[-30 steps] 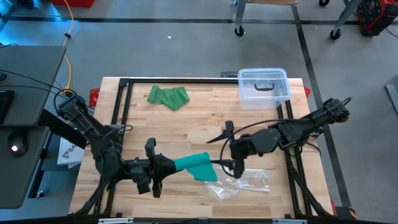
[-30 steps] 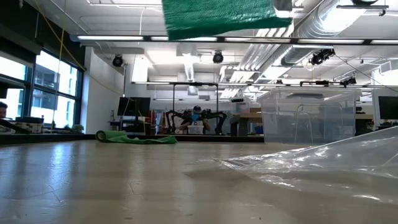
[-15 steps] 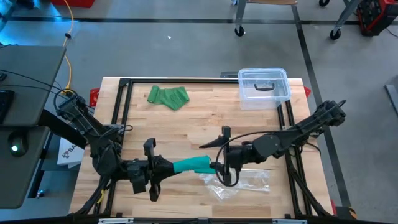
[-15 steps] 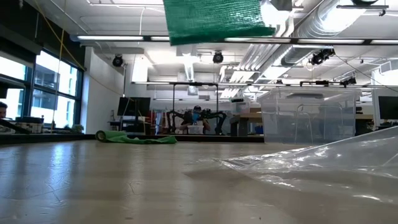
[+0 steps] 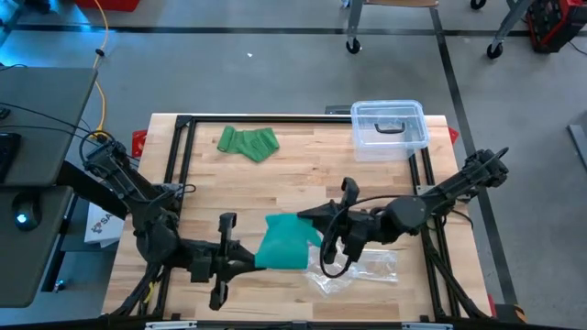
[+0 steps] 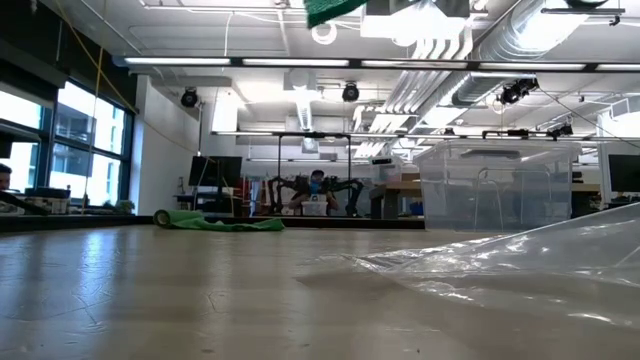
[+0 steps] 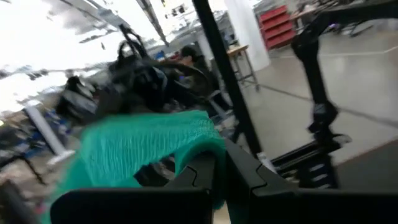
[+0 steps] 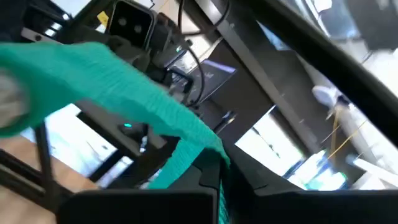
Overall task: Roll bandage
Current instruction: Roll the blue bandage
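Since a second ago my right pincer (image 5: 323,223) has snapped shut on the bandage (image 5: 284,242), and the cloth, a narrow strip before, now spreads out as a broad green sheet between my two arms.

From above, my left pincer (image 5: 249,260) sits near the front edge of the table (image 5: 303,174), clamped on the sheet's left end. My right one pinches its upper right corner from the other side. The bandage hangs between them above the wood, just beside a crumpled plastic wrap (image 5: 356,269) lying under my right arm. Well apart, near the far edge, lie a second green cloth (image 5: 248,143) and a clear box (image 5: 390,127) at the far right corner.

From table height, only a small green scrap of the bandage (image 6: 335,9) shows at the very top, lifted off the surface. The second cloth (image 6: 218,222) lies far back on the left, the box (image 6: 492,188) stands to the right, and the wrap (image 6: 520,265) spreads across the near right. A person (image 6: 317,190) is in the room behind.

From my left wrist, the bandage (image 7: 140,146) drapes over my dark fingers (image 7: 245,180), which are closed on it; the picture is smeared, so I can't make out more.

From my right wrist, the bandage (image 8: 118,93) runs away in a band from my closed fingers (image 8: 186,202) towards my left arm beyond.
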### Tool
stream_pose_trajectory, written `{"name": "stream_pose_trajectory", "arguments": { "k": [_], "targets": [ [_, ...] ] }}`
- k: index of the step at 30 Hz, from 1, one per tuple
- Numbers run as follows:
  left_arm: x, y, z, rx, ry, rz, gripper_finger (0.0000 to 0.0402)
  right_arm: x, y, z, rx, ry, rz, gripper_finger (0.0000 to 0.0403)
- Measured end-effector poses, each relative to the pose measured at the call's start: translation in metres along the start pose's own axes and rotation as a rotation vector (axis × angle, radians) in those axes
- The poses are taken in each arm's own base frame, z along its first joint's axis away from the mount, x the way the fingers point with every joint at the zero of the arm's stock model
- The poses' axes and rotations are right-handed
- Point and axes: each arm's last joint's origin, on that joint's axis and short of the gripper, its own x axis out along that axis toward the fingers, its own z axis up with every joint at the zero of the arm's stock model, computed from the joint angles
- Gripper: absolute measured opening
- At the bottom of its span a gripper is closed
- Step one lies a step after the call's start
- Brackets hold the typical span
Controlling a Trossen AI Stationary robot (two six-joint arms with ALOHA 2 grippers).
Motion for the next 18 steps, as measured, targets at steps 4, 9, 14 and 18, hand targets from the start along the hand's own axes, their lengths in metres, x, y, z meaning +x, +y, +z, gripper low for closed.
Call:
{"name": "stream_pose_trajectory", "arguments": {
  "k": [4,9,14,18],
  "targets": [
    [0.004,0.003,-0.005,-0.061,0.017,-0.037,0.0007,0.002,-0.01,0.008,-0.024,0.002,-0.031,0.0001],
    [0.007,0.004,-0.005,-0.066,-0.027,-0.142,0.0007,0.008,-0.017,-0.003,-0.009,0.104,-0.07,0.0001],
    [0.006,0.003,-0.003,-0.029,-0.059,-0.166,0.0007,0.013,-0.009,-0.024,0.069,0.213,0.037,0.0],
    [0.003,0.001,0.0,0.017,-0.074,-0.145,0.0007,0.012,-0.001,-0.031,0.16,0.249,0.123,0.0]
  ]
}}
